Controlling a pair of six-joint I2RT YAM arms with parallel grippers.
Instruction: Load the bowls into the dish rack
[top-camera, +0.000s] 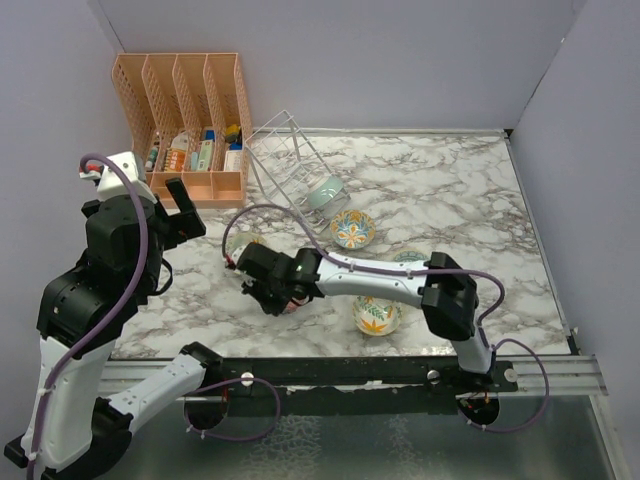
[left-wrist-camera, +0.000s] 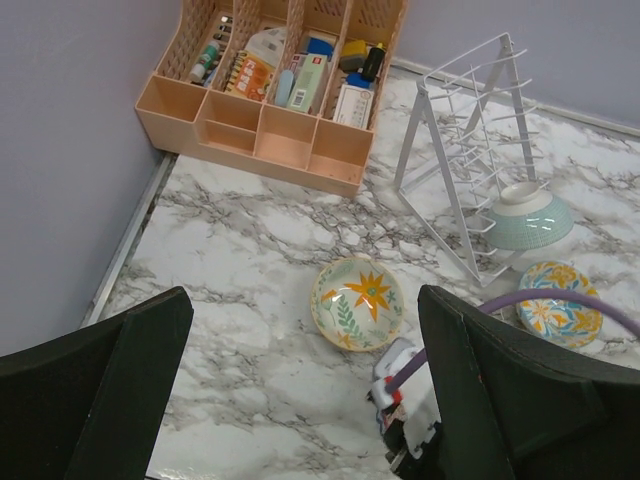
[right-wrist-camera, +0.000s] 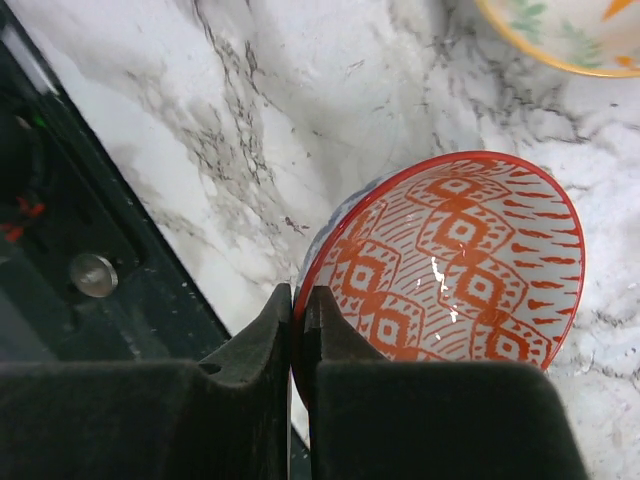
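My right gripper (right-wrist-camera: 303, 300) is shut on the rim of the red-patterned bowl (right-wrist-camera: 460, 260), one finger inside and one outside; from above, that gripper (top-camera: 280, 298) is at the table's front middle. The white wire dish rack (top-camera: 285, 150) (left-wrist-camera: 455, 150) holds a teal bowl (top-camera: 325, 195) (left-wrist-camera: 527, 218). A blue-and-yellow bowl (top-camera: 352, 230) (left-wrist-camera: 560, 315) lies just in front of the rack. A cream bowl with an orange flower (left-wrist-camera: 357, 302) (top-camera: 243, 243) sits beside the right wrist. Another cream leaf-print bowl (top-camera: 377, 315) lies near the front. My left gripper (top-camera: 180, 215) (left-wrist-camera: 300, 400) hangs open and empty above the left side.
An orange slotted organizer (top-camera: 185, 110) (left-wrist-camera: 280, 100) with small items stands at the back left against the wall. One more bowl (top-camera: 408, 258) shows partly behind the right arm. The black rail (right-wrist-camera: 90, 270) at the table's near edge is close to the held bowl.
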